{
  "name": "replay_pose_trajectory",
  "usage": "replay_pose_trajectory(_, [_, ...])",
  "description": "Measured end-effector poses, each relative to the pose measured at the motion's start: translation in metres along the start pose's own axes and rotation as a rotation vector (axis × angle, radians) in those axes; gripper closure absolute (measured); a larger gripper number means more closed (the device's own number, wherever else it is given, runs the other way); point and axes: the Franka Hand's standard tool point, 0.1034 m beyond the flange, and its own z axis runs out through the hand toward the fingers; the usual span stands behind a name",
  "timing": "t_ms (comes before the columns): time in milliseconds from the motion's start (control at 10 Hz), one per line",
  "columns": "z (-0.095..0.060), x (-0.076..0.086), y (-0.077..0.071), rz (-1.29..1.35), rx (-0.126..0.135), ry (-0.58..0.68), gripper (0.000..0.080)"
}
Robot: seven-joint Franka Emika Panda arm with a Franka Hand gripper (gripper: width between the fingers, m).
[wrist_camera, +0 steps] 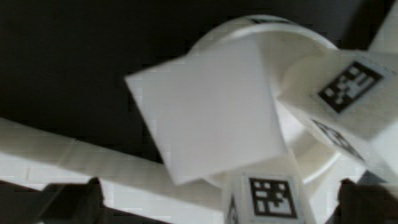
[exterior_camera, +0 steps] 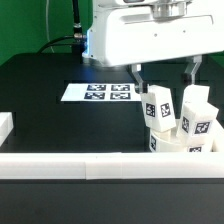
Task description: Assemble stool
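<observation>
The white stool seat (exterior_camera: pixel 168 145) lies at the exterior view's lower right, against the front rail. Two blocky tagged legs stand up from it, one on the exterior view's left (exterior_camera: pixel 158 106) and one on its right (exterior_camera: pixel 198 112). Whether they are fixed in the seat I cannot tell. My gripper (exterior_camera: pixel 166 74) hangs open just above these legs, one finger on each side, holding nothing. In the wrist view the round seat (wrist_camera: pixel 267 38) carries a big plain-faced leg (wrist_camera: pixel 199 112), a tagged leg (wrist_camera: pixel 349 86) and another tagged leg (wrist_camera: pixel 267 196), which lies between my dark fingertips (wrist_camera: pixel 61 204).
The marker board (exterior_camera: pixel 100 93) lies flat on the black table behind the stool, toward the exterior view's left. A long white rail (exterior_camera: pixel 70 162) runs along the front edge and shows in the wrist view (wrist_camera: pixel 71 158). A short white rail piece (exterior_camera: pixel 5 126) sits at the exterior view's left edge.
</observation>
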Motion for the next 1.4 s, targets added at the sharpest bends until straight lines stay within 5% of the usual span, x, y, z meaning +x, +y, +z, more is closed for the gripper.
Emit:
replay_pose_trajectory(900, [0.016,-0.017,-0.001,-0.099,0.014,-0.046,0.0151])
replay_pose_trajectory(1100, [0.015,-0.015,-0.002,-0.101,0.01,-0.046,0.0414])
replay_pose_trajectory(1400, [0.015,-0.015,0.0,-0.08,0.004,-0.04,0.0465])
